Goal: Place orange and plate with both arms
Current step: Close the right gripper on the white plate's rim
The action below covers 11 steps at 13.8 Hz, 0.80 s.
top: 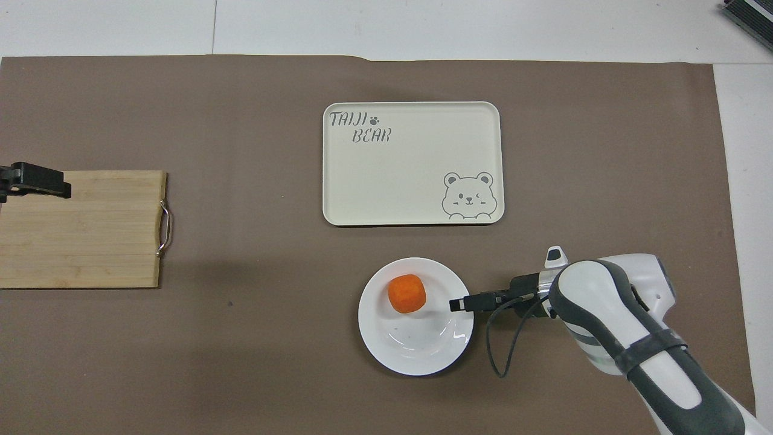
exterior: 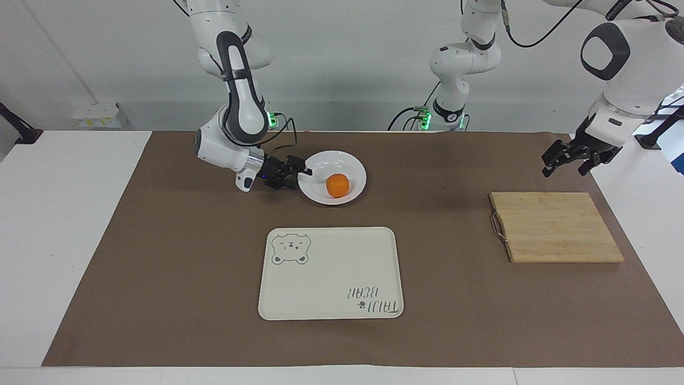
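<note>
The orange (exterior: pixel 337 185) lies in the white plate (exterior: pixel 347 162) on the brown mat, close to the robots; both also show in the overhead view, orange (top: pixel 406 293) and plate (top: pixel 423 357). My right gripper (exterior: pixel 300 177) is open, low at the plate's rim on the side toward the right arm's end, one finger over the rim; in the overhead view its tip (top: pixel 459 303) reaches over the rim, short of the orange. My left gripper (exterior: pixel 562 170) is open and empty, raised over the mat's edge by the cutting board, and it shows at the overhead view's edge (top: pixel 51 183).
A cream tray with a bear drawing (exterior: pixel 331 272) lies farther from the robots than the plate, in the mat's middle. A wooden cutting board with a metal handle (exterior: pixel 556 227) lies toward the left arm's end. White table borders the mat.
</note>
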{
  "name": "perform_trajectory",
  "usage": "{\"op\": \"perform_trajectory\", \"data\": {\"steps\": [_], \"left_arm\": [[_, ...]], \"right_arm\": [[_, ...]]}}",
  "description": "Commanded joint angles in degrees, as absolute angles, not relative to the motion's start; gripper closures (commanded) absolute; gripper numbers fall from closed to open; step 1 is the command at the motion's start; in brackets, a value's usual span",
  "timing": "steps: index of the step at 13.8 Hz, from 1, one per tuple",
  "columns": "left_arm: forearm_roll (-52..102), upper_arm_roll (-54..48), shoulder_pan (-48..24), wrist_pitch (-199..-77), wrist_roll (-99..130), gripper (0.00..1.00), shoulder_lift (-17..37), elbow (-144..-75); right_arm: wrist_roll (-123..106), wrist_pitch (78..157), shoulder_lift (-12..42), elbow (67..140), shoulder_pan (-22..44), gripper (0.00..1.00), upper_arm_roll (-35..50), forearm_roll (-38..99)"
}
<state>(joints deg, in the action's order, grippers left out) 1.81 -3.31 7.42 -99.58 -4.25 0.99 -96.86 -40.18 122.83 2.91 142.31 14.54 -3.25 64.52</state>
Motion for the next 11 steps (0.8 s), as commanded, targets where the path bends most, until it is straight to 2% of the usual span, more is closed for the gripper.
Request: {"op": "perform_trajectory", "data": {"steps": [1, 5, 7, 8, 9, 11], "left_arm": [[1.5, -4.2, 5.7, -96.5, -1.3, 0.00, -1.7, -96.7], [1.1, -4.5, 1.9, -94.9, 2.9, 0.00, -2.5, -96.5], [1.1, -4.6, 1.8, -94.2, 2.8, 0.00, -2.4, -95.7], [0.9, -4.5, 1.8, -94.0, 2.7, 0.00, -2.2, -95.3], [0.8, -4.5, 1.9, -93.6, 2.8, 0.00, -2.1, -94.9], [0.9, -4.5, 2.1, -90.4, 2.9, 0.00, -1.4, -92.7]], "right_arm": [[-41.2, 123.8, 1.3, 145.4, 16.2, 0.00, -3.3, 67.7], [-41.3, 124.0, 1.0, 146.1, 17.4, 0.03, -3.3, 68.8], [-41.3, 124.1, 1.1, 146.0, 17.4, 0.56, -3.3, 68.8], [-41.2, 124.2, 1.1, 146.0, 17.4, 0.75, -3.3, 68.8], [-41.2, 124.5, 1.2, 145.9, 17.4, 0.86, -3.3, 68.8], [-41.1, 125.2, 1.3, 146.0, 17.6, 1.00, -3.3, 68.8]]}}
